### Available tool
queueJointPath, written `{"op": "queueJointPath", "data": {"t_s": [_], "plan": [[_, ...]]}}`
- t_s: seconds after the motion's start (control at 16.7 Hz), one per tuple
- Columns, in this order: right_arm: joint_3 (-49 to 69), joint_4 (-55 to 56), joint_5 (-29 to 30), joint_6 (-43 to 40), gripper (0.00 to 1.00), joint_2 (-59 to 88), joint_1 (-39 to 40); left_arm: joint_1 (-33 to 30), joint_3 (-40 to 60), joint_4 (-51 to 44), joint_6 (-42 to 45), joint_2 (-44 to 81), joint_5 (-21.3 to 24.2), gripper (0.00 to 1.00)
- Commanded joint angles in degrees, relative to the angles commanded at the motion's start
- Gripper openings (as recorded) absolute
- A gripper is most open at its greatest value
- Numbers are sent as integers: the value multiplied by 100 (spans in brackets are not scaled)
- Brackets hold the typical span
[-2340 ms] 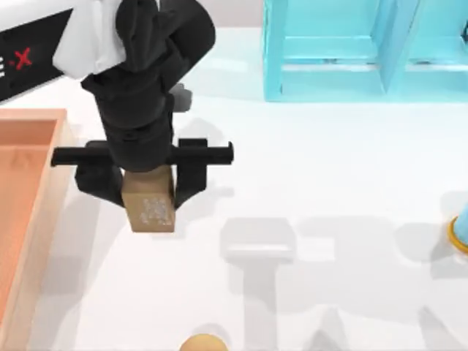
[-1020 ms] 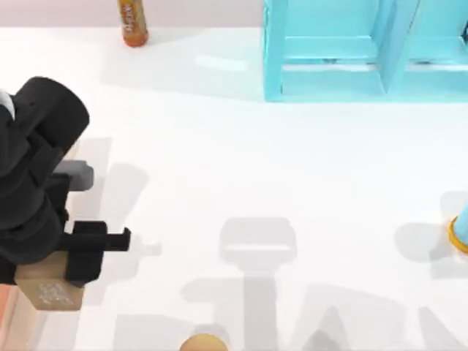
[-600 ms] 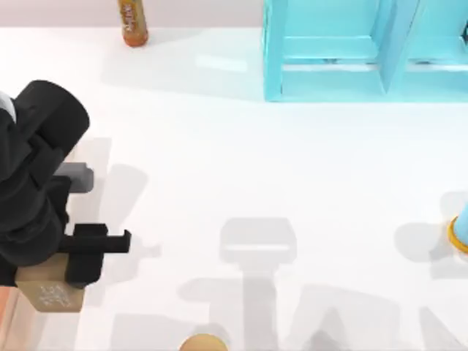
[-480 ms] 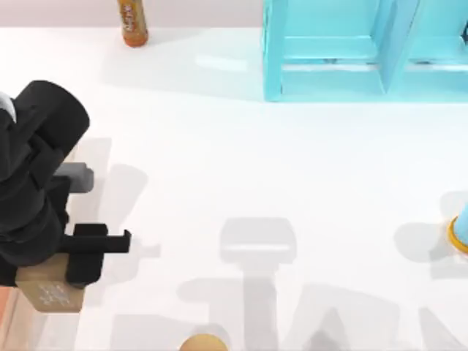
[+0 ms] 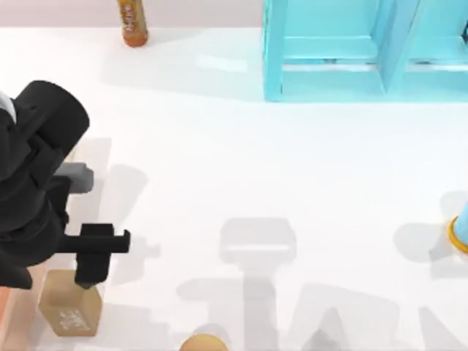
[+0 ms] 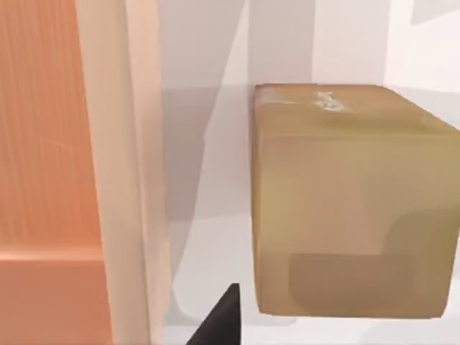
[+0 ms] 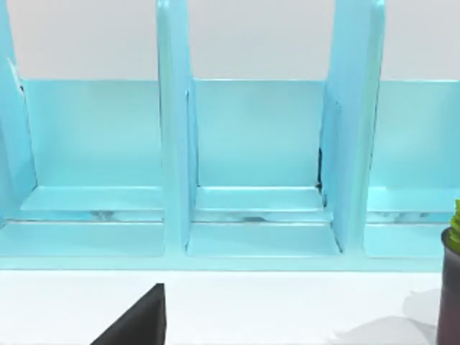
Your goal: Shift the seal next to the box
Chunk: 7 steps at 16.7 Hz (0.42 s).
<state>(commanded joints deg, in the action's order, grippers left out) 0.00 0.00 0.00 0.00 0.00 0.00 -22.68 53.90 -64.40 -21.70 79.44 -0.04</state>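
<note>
Since half a second ago my left gripper (image 5: 82,276) has let go: jaws parted, holding nothing. Seal (image 5: 69,312) sits on the bench just beside the box (image 6: 122,180). I'd retreat straight up, avoiding a nudge.

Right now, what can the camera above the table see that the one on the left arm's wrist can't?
From above: an orange-brown bottle at the far edge, a cyan shelf frame, a round tan knob and the left gripper over the seal. From the left wrist: the box with its orange floor and pale wall, a bare gap before the seal. Both show the seal.
</note>
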Motion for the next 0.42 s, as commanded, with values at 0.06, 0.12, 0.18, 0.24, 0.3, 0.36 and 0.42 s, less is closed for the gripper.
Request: {"op": "queueJointPath", "data": {"t_s": [0.06,0.12,0.18,0.24,0.3,0.36,0.42], "plan": [[0,0,0,0,100,0,0,0,0,0,0,0,0,98],[0,0,0,0,100,0,0,0,0,0,0,0,0,100],[0,0,0,0,100,0,0,0,0,0,0,0,0,100],[0,0,0,0,100,0,0,0,0,0,0,0,0,100],[0,0,0,0,100,0,0,0,0,0,0,0,0,100],[0,0,0,0,100,0,0,0,0,0,0,0,0,100],[0,0,0,0,100,0,0,0,0,0,0,0,0,100]]}}
